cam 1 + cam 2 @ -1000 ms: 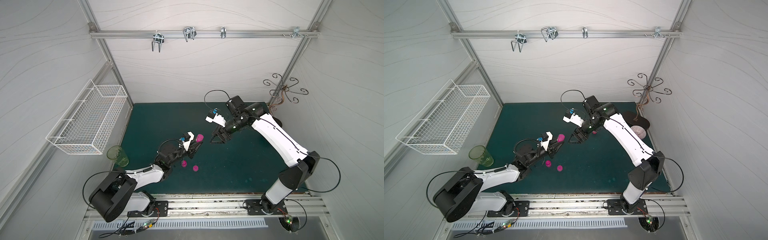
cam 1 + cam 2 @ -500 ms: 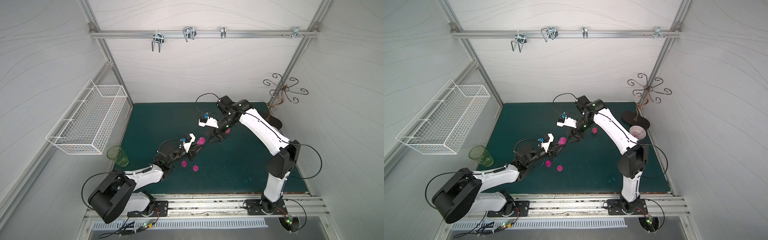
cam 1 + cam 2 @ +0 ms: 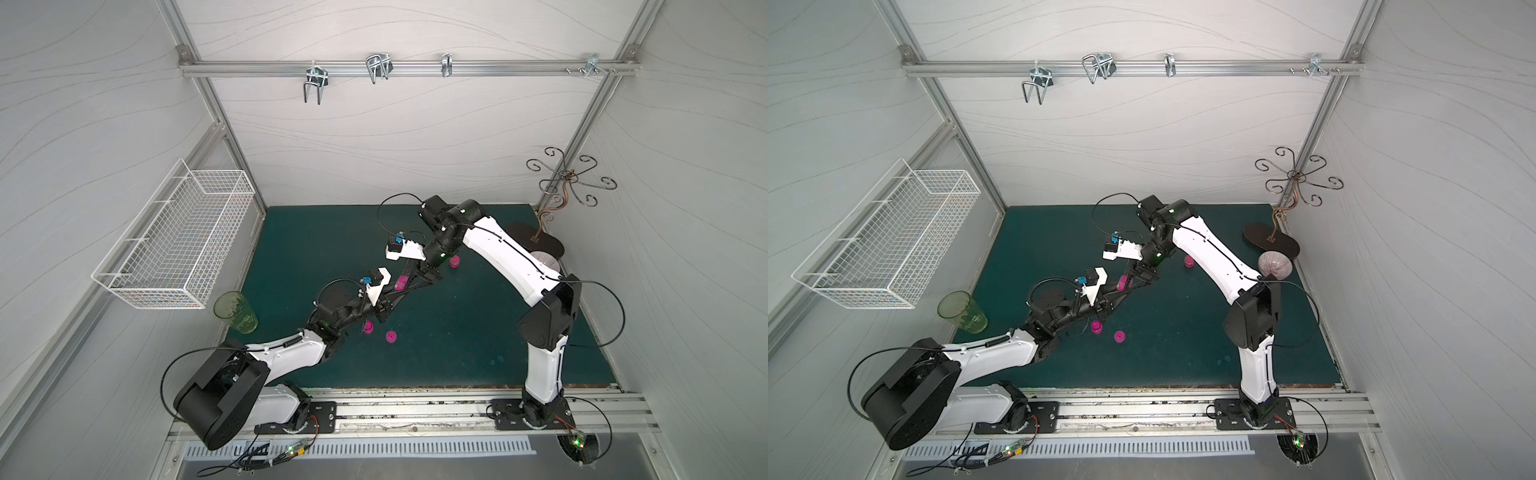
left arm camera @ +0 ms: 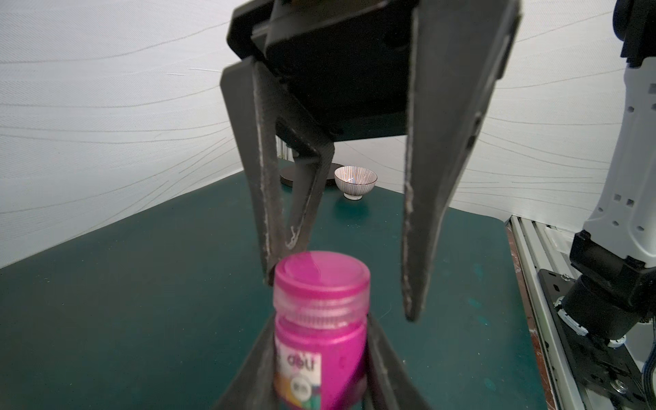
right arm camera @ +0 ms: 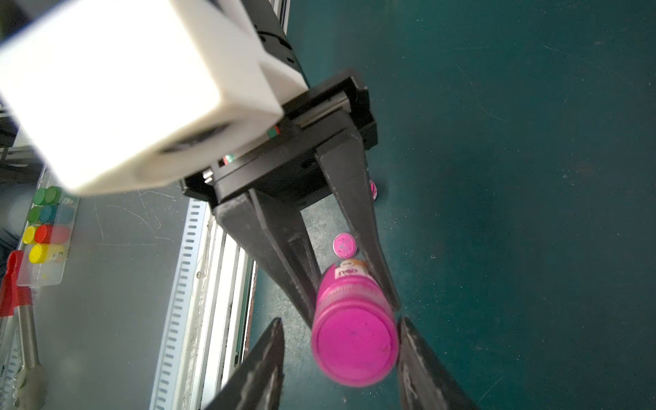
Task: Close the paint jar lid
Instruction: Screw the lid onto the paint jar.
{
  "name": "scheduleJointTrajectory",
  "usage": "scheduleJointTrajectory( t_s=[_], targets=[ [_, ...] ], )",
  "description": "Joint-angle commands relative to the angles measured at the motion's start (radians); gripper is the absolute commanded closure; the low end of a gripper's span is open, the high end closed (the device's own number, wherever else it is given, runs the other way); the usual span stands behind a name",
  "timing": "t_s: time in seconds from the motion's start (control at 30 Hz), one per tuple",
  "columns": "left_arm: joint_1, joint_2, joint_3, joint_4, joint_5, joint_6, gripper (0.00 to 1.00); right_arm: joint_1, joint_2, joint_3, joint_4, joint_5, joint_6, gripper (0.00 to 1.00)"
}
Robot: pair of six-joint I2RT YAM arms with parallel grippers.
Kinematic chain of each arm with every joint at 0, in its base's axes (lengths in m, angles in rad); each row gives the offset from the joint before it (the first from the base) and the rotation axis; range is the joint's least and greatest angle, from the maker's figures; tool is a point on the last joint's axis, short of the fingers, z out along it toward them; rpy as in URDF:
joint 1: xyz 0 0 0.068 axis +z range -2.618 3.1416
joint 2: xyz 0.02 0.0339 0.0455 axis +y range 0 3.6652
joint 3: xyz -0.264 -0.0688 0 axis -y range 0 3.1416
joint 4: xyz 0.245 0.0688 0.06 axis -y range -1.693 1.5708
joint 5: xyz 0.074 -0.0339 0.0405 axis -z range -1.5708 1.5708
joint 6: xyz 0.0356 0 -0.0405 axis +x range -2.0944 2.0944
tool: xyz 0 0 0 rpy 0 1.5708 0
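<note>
The pink paint jar (image 3: 401, 282) (image 3: 1122, 282) is held over the green mat, and my left gripper (image 3: 395, 293) (image 4: 321, 330) is shut on its body (image 4: 319, 358). Its pink lid (image 4: 321, 278) (image 5: 355, 344) sits on the jar's neck. My right gripper (image 3: 409, 281) (image 5: 340, 324) stands open around the lid. One of its fingers (image 5: 408, 340) lies against the lid's edge, and a small gap shows between the lid and the other finger (image 5: 273, 340). In the left wrist view the right gripper's fingertips (image 4: 411, 305) straddle the lid from above.
Two small pink jars (image 3: 368, 327) (image 3: 391, 336) stand on the mat near the left arm, a third (image 3: 455, 262) under the right arm. A green cup (image 3: 235, 311) stands at the mat's left edge, a striped bowl (image 3: 1276, 266) and a stand's dark base (image 3: 1266, 241) at the right. A wire basket (image 3: 178, 245) hangs on the left wall.
My right arm has swung left to the held jar, and its fingers have come around the lid and narrowed. The left arm and the jar have stayed in place.
</note>
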Motion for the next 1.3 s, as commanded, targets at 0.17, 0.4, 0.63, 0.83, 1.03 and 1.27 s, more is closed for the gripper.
scheduleJointTrajectory(
  t_s=[0.17, 0.4, 0.63, 0.83, 1.03, 1.27],
  targets=[
    [0.004, -0.025, 0.022, 0.043, 0.0, 0.022, 1.0, 0.014, 0.024, 0.024, -0.05, -0.031, -0.001, 0.68],
    [0.004, -0.027, 0.025, 0.041, -0.043, 0.03, 1.0, 0.034, 0.026, 0.012, -0.048, -0.061, 0.027, 0.81],
    [0.004, -0.014, 0.066, 0.081, -0.189, 0.073, 1.0, 0.073, 0.052, -0.051, -0.017, -0.082, 0.214, 0.73],
    [-0.003, 0.067, 0.143, 0.138, -0.322, 0.148, 1.0, 0.116, 0.125, -0.015, 0.003, -0.04, 0.516, 0.69],
    [-0.049, 0.169, 0.192, 0.193, -0.369, 0.187, 1.0, 0.118, 0.152, 0.046, 0.033, -0.059, 0.693, 0.67],
    [-0.057, 0.199, 0.136, 0.243, -0.388, 0.161, 1.0, 0.085, 0.111, 0.113, 0.015, -0.092, 0.751, 0.54]
  ],
)
